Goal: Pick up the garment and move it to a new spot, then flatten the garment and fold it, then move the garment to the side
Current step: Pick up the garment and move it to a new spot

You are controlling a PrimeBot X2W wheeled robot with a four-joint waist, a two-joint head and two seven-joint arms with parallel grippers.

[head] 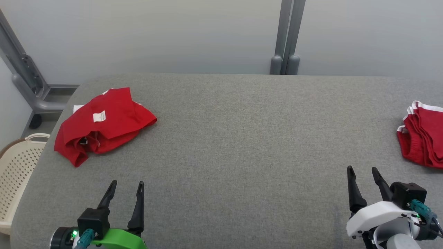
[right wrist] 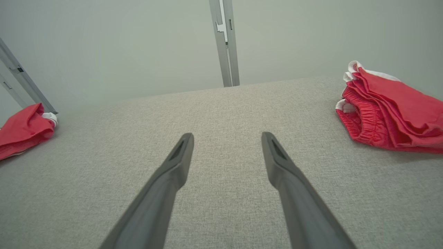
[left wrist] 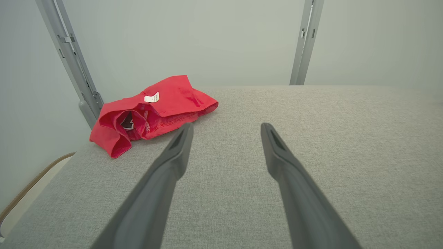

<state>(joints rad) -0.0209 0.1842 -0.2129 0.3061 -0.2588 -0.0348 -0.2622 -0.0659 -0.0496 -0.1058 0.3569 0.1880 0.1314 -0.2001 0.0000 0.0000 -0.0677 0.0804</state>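
A crumpled red garment [head: 104,124] with a white label lies at the far left of the grey table [head: 235,138]; the left wrist view has it [left wrist: 152,110] ahead and to the left of my fingers, the right wrist view at its left edge [right wrist: 22,129]. My left gripper [head: 127,186] hovers open near the front left edge, well short of the garment, nothing between its fingers [left wrist: 180,145]. At the front right my right gripper [head: 363,171] also stands open and empty, its fingers [right wrist: 180,155] pointing across the bare cloth.
A pile of folded red garments with white trim [head: 424,135] sits at the table's right edge, also to the right in the right wrist view [right wrist: 391,110]. A beige perforated basket [head: 17,173] stands on the floor left of the table. Grey frame posts [head: 287,38] rise behind.
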